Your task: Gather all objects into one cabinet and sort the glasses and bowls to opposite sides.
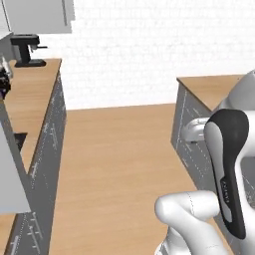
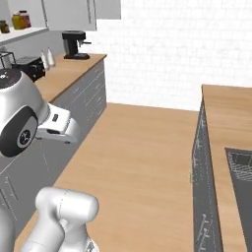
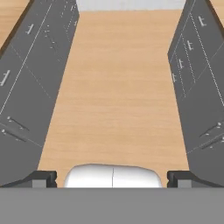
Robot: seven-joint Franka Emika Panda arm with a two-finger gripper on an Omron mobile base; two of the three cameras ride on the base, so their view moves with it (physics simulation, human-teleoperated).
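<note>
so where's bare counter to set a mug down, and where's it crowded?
Free: the right-hand counter from its far end down to the sink, and the left counter between the coffee machine and the two white bottles. Crowded: the near left end by the toaster.

Black coffee machine (image 2: 75, 44) on wooden counter (image 2: 64, 74), two white bottles (image 2: 47, 59)
</note>
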